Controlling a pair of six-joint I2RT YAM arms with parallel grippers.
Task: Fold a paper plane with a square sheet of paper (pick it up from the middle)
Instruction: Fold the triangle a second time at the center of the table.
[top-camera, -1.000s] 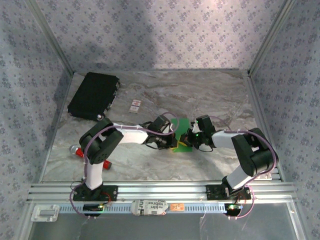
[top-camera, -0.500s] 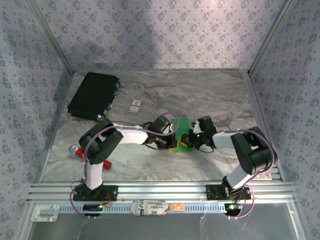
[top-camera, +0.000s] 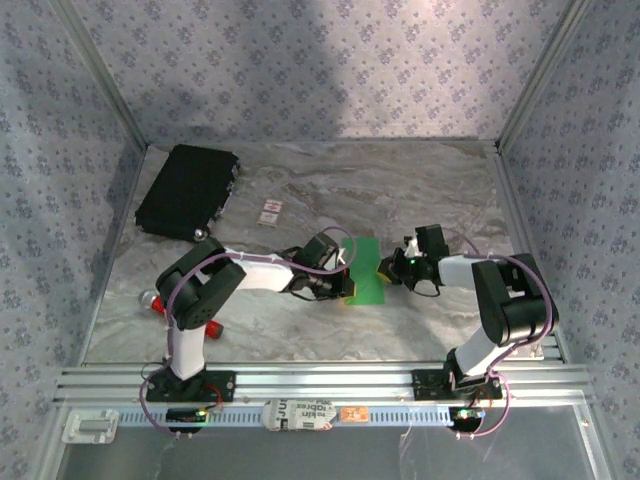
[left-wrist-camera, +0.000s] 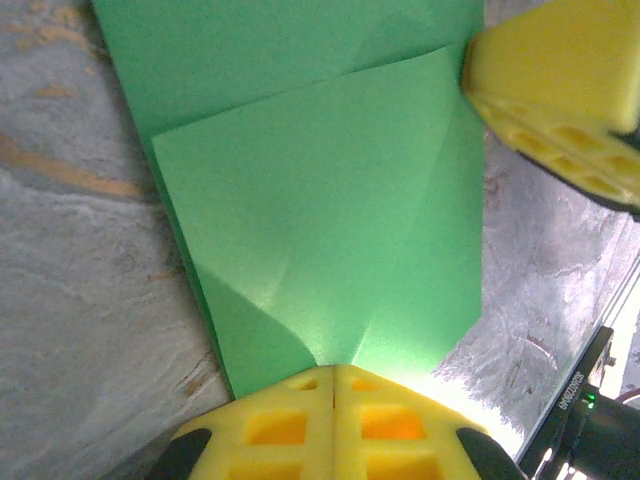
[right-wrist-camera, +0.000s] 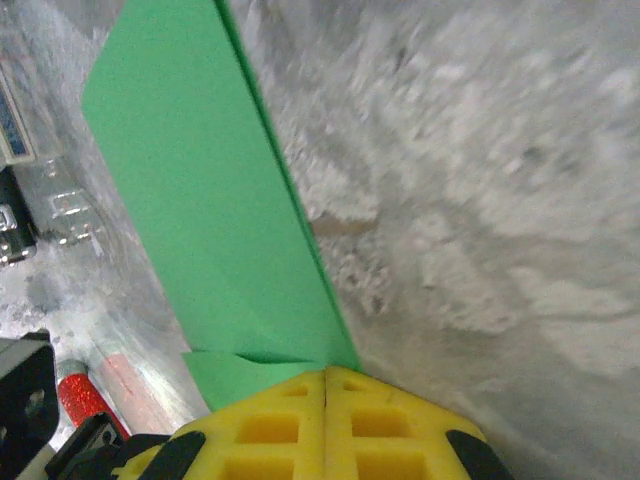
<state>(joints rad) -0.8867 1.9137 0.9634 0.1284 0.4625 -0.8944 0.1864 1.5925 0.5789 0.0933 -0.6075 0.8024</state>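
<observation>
The square sheet of paper (top-camera: 366, 270), bright green, lies flat on the marble table as a folded oblong. The left wrist view shows a slanted flap and creases on the sheet (left-wrist-camera: 320, 200). My left gripper (top-camera: 346, 284) is shut, its yellow tips (left-wrist-camera: 333, 375) touching the sheet's near edge. My right gripper (top-camera: 386, 268) is shut too, its tips (right-wrist-camera: 325, 372) at the opposite edge, over a layered fold of the sheet (right-wrist-camera: 200, 200). Its yellow pads (left-wrist-camera: 560, 90) also appear in the left wrist view. A finished paper plane is out of view.
A black case (top-camera: 188, 190) sits at the back left, with a small white card (top-camera: 270, 211) to its right. A red tool (top-camera: 152, 301) lies by the left arm's elbow, also seen from the right wrist (right-wrist-camera: 75, 395). Patterned walls enclose three sides.
The green sheet still lies flat. The right gripper has drawn back to the right. The left gripper has barely moved.
</observation>
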